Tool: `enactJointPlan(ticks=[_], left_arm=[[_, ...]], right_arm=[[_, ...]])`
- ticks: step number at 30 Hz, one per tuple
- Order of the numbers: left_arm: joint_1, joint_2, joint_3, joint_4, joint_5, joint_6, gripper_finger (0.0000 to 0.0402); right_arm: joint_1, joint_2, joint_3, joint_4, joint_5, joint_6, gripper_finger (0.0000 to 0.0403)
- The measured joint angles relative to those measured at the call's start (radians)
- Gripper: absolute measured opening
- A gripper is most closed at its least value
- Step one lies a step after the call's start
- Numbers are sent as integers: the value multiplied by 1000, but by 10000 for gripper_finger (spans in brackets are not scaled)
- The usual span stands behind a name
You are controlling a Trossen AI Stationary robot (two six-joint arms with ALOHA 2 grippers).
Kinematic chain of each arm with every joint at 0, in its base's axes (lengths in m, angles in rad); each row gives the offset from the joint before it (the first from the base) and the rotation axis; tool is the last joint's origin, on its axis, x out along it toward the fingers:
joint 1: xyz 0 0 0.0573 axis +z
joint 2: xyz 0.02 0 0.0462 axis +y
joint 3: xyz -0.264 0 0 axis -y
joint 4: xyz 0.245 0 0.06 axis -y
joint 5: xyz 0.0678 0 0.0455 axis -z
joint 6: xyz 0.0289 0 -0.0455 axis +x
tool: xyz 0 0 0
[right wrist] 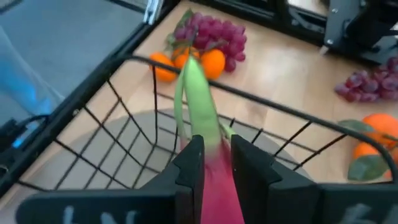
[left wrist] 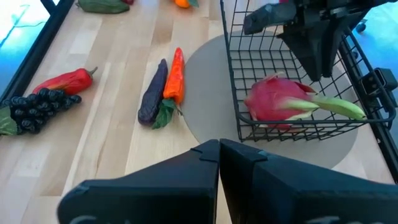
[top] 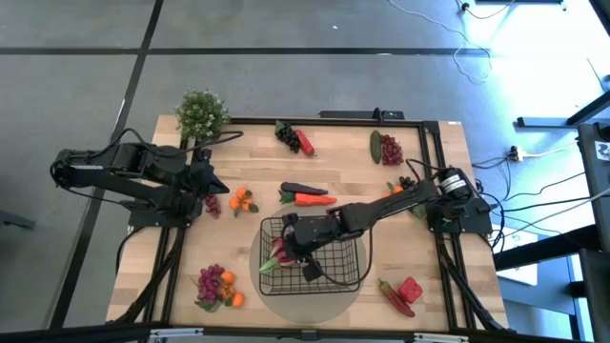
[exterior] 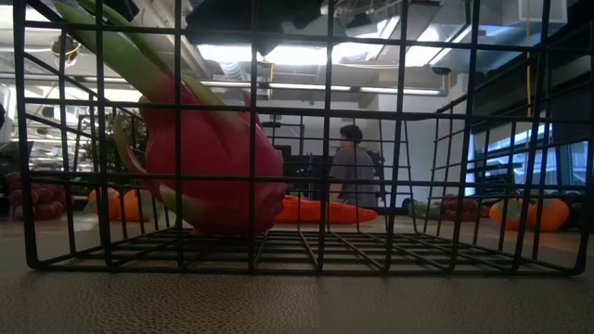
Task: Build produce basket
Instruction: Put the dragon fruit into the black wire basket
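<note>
Nearest the low camera stands the black wire-mesh basket [exterior: 306, 250], rectangular with open grid walls, set on a grey round mat [top: 329, 297] at the near middle of the wooden desk [top: 334, 167]. Inside it, at its left end, is a pink dragon fruit with a long pale green stalk [exterior: 209, 158]; its bulb appears to touch the mesh floor, stalk tilted up. The right tool [right wrist: 211, 163] reaches down into the basket from the right, its fingers narrowly parted and poised at the dragon fruit where bulb meets stalk. The left tool [left wrist: 219, 163] waits at the left of the desk beside a purple grape bunch [top: 211, 202], fingers pressed together and empty.

The dragon fruit looks like a light, stiff plastic toy with a smooth skin that could slip; the waist below the stalk seems the surest hold, as the rounded bulb is too wide. Other produce lies outside: an orange carrot [left wrist: 175, 76] touching a dark eggplant [left wrist: 153, 93] just beyond the basket's far side.
</note>
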Motion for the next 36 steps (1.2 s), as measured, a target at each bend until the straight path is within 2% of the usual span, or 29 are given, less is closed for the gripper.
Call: enactJointPlan(ticks=[5,16,19,23,30,36], left_arm=[[0,0,0,0,-25,0,0],[0,0,0,0,-34,-2,0],[0,0,0,0,-42,-2,0],[0,0,0,0,-47,-1,0],[0,0,0,0,-50,-1,0],[0,0,0,0,-50,-2,0]], right_arm=[[-1,15,-2,-6,46,-59,68],[-43,30,-1,-4,52,-110,68],[-50,30,-1,-3,39,-113,68],[-58,36,-1,3,-28,-115,68],[-65,40,-1,-1,-37,-119,68],[-65,40,-1,-4,-86,-120,68]])
